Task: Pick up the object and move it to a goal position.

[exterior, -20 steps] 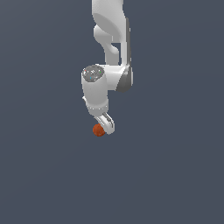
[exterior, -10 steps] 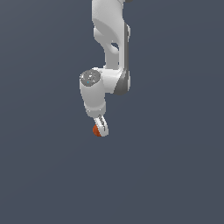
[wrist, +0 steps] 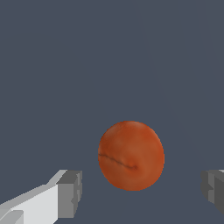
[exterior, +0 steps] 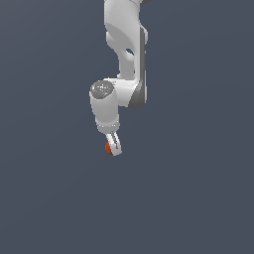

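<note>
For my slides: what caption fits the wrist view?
Open gripper straddling the mottled orange-red ball, fingers not yet touching it.

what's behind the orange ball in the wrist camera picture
Behind the orange ball only plain dark grey-blue ground shows, with nothing else on it. The patch directly behind the ball is covered. The gripper is open, its fingertips standing apart from the ball on either side.

Plain dark slate-grey floor (exterior: 198, 198), uniform, unmarked; orange-red ball (wrist: 131, 155) seen against it, contact unclear.
</note>
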Tool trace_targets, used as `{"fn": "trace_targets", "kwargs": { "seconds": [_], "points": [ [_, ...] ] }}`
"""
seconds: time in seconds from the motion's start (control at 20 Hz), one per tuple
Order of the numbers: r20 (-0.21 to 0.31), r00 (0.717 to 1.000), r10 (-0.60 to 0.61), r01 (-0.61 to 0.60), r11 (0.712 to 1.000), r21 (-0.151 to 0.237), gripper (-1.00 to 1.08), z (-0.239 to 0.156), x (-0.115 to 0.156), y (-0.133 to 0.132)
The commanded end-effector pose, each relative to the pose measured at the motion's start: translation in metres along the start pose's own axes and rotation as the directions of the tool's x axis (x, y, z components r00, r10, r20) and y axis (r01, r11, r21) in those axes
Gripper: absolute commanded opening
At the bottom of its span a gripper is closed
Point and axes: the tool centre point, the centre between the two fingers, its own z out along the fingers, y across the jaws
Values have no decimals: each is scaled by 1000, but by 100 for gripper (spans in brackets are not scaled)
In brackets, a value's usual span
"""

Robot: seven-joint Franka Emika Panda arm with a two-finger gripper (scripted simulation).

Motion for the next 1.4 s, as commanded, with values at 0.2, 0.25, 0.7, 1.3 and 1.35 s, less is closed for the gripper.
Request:
{"fn": "trace_targets", "kwargs": {
  "seconds": [0.2,0.25,0.7,1.3,1.35],
  "points": [
    [0,1000,3,-3,1000,-1,100,22,0,1],
    [0,1000,4,-4,1000,-1,100,28,0,1],
    [0,1000,5,-5,1000,-1,-100,49,0,1],
    [0,1000,5,-5,1000,1,-100,47,0,0],
    [0,1000,5,-5,1000,1,-100,45,0,0]
  ]
}}
